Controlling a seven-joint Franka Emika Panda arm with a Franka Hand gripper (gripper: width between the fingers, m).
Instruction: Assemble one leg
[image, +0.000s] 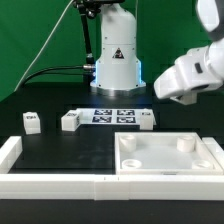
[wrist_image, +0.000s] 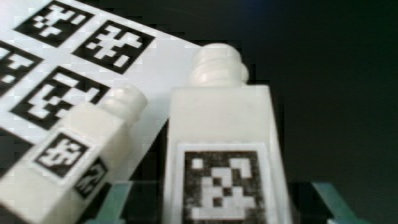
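Gripper (image: 182, 78) hovering high at the exterior view's right; white panel (image: 165, 155) lying low at that same side. Fingers just showing in the wrist view: the claw is standing partly open, holding a white leg. Wrist view is showing the leg (wrist_image: 222, 140) held tag-up just beside a second leg (wrist_image: 80, 155), next to the marker board (wrist_image: 164, 72).
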